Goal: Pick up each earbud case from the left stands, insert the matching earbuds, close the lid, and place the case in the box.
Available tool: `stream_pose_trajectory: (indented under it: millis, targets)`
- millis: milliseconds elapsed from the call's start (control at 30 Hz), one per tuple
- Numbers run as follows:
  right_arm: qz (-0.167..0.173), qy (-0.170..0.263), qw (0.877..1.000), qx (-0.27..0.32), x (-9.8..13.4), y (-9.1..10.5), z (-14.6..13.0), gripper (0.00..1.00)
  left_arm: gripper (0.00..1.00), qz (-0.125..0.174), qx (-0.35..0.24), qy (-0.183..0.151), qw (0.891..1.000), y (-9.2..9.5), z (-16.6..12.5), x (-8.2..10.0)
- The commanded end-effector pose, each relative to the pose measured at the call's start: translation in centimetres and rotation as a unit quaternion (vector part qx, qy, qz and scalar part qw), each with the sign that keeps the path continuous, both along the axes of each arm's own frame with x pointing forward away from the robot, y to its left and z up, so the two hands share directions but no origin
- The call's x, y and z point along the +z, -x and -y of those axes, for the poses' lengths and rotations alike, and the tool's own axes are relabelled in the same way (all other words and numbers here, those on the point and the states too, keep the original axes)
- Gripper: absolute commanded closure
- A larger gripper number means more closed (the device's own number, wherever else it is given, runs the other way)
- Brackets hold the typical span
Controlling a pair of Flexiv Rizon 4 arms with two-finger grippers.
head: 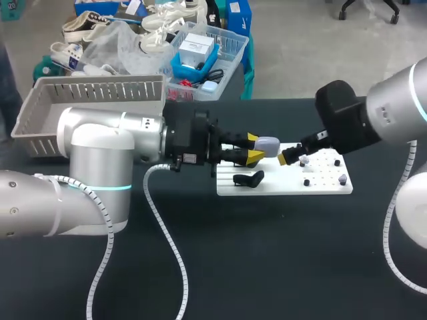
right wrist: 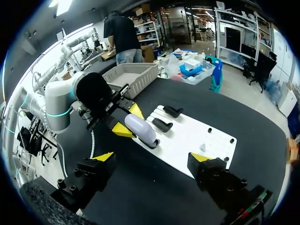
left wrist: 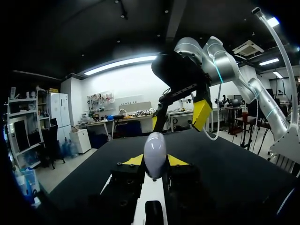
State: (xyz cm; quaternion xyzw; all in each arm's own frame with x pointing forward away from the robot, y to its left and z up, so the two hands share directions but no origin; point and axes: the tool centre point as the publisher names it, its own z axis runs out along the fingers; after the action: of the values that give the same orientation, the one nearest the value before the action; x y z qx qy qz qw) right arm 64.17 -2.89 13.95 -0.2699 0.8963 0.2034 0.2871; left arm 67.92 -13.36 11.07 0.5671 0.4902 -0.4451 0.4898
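gripping the earbud case (head: 267, 145), left jaws clamp it, right jaws apart at its three o'clock; earbuds (head: 342, 179), closing and the ten o'clock box (head: 93, 81) seem yet to do

We see the pale lilac earbud case (head: 267, 145), lid closed, gripped between our left gripper's (head: 256, 149) yellow tips above the black stands (head: 248, 178) on the white board (head: 280, 188). Small earbuds (head: 342, 179) sit on its right half. The grey slatted box (head: 93, 100) stands well apart at the back left.

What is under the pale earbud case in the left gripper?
A black stand on the white board. The case is held up clear of the stand.
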Motion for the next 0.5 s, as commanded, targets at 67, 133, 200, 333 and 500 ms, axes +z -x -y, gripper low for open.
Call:
stream_pose_trajectory:
  millis: [67,133,200,333,500]
  targets:
    - [-0.006,0.000,1.000,0.005,-0.2,-0.7,-1.0,0.00,1.00,0.000,0.000,0.000,1.000,-0.1,0.1,-0.1]
    - [-0.006,-0.001,1.000,0.006,-0.3,-0.8,-1.2,0.00,1.00,0.000,0.000,0.000,1.000,-0.1,0.1,-0.1]
    - [-0.008,-0.001,1.000,0.007,-0.4,-1.0,-1.4,0.00,1.00,0.000,0.000,0.000,1.000,-0.1,0.1,-0.1]
    - [-0.011,-0.001,1.000,0.007,-0.7,-1.4,-1.5,0.00,1.00,0.000,0.000,0.000,1.000,-0.1,0.1,-0.1]
    - [-0.014,0.000,1.000,0.007,-0.9,-1.8,-1.7,0.00,1.00,0.000,0.000,0.000,1.000,-0.1,0.1,-0.1]
